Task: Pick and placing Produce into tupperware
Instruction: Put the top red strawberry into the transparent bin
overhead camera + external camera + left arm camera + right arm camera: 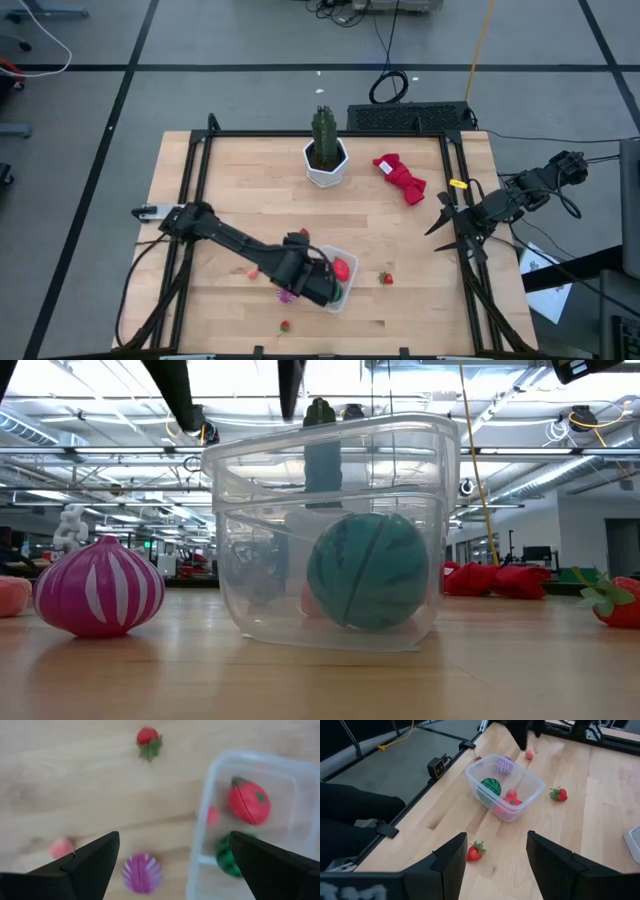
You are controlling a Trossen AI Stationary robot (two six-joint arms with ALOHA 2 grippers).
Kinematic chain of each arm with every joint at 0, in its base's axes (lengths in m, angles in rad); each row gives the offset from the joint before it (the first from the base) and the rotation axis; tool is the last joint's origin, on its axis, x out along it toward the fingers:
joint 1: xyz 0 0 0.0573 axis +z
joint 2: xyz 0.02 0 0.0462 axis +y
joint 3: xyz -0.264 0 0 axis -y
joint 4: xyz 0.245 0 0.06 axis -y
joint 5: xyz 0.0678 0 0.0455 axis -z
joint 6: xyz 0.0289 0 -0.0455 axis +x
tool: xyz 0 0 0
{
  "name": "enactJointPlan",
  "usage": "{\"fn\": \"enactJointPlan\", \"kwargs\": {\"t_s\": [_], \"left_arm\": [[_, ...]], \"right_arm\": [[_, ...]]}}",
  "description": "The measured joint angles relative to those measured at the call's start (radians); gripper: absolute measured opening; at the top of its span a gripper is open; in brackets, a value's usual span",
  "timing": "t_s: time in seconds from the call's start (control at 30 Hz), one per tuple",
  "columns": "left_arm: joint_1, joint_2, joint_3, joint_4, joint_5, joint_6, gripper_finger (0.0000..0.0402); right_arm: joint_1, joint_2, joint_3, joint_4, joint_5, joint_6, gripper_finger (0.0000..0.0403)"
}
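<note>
On the wooden table point(400, 240) near its front edge, the clear tub point(345, 285) already holds a green striped ball point(490, 786), a red piece point(509, 802) and a small red bit. The left gripper point(172, 857) hangs over its rim, jaws spread wide and empty. The purple onion point(142, 873) lies just beside the tub wall, so a finger may catch the rim and shove the tub.

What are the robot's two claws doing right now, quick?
Left gripper: open, empty, above the box and the purple onion.
Right gripper: open, empty, waiting at the table's right edge.
</note>
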Motion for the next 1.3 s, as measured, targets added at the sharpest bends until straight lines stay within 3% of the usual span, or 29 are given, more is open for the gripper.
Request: {"fn": "enactJointPlan", "kwargs": {"t_s": [0.2, 0.47, 0.6, 0.77, 1.03, 1.3], "left_arm": [[0.087, -0.126, -0.169, -0.006, -0.026, 0.107, 0.0383], [0.233, -0.332, -0.423, 0.008, -0.010, 0.447, 0.0382], [0.302, -0.394, -0.520, 0.152, 0.010, 0.727, 0.0382], [0.385, -0.405, -0.607, 0.337, 0.135, 0.965, 0.0385], [0.451, -0.404, -0.726, 0.447, 0.201, 0.994, 0.0384], [0.450, -0.402, -0.806, 0.695, 0.287, 0.853, 0.0381]], "right_arm": [[0.000, 0.000, 0.000, 0.014, 0.000, 0.000, 0.0196], [0.000, 0.001, 0.000, 0.023, 0.000, -0.046, 0.0196], [0.000, 0.001, 0.000, 0.053, 0.003, -0.049, 0.0196], [0.000, 0.001, 0.000, 0.158, 0.004, -0.050, 0.0196], [0.000, 0.001, 0.000, 0.180, 0.004, -0.084, 0.0196], [0.000, 0.001, 0.000, 0.183, 0.006, -0.137, 0.0196]]}}
